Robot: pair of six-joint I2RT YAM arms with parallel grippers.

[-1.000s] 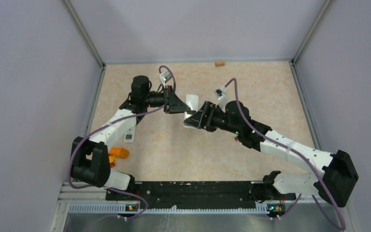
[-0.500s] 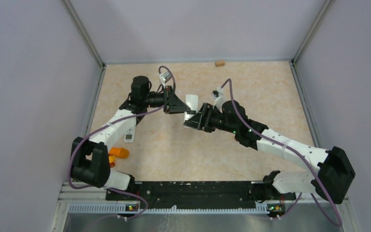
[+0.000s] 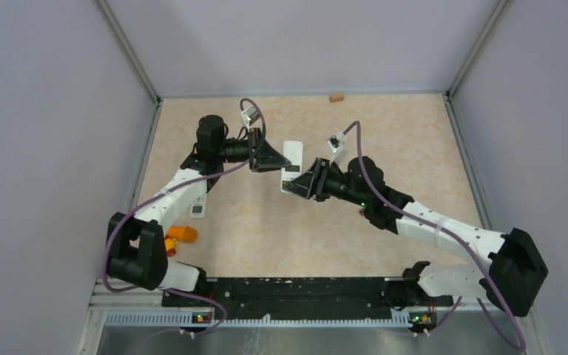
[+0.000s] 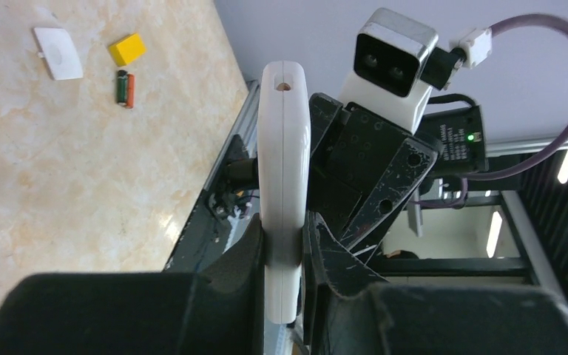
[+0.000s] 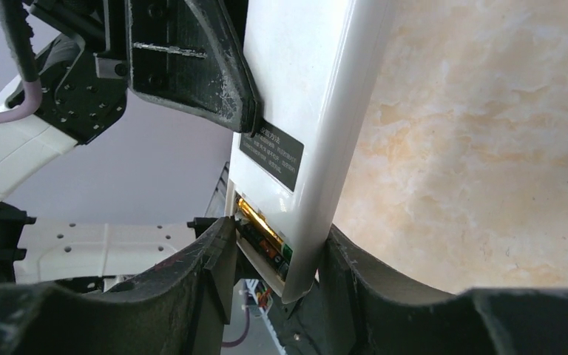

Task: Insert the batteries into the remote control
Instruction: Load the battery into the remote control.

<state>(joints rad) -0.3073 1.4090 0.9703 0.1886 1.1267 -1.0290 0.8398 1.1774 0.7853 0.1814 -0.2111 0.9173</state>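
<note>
The slim white remote control (image 3: 291,157) is held above the table between both arms. My left gripper (image 3: 275,160) is shut on its far part; in the left wrist view the remote control (image 4: 284,148) stands edge-on between the pads of that gripper (image 4: 285,251). My right gripper (image 5: 277,251) is part open around the near end, one finger over the battery face and one under the remote. The open recess there holds batteries (image 5: 266,238), one gold-toned and one dark. Two loose batteries, one orange and one dark green (image 4: 124,89), lie on the table.
On the table near the loose batteries lie a yellow block (image 4: 127,49) and a small white cover plate (image 4: 58,53). A second white remote (image 3: 199,208) and an orange cylinder (image 3: 186,234) lie by the left arm. A brown block (image 3: 335,97) sits at the far edge.
The right gripper's jaws have closed in around the remote's near end. The left gripper and the remote have stayed in about the same place.
</note>
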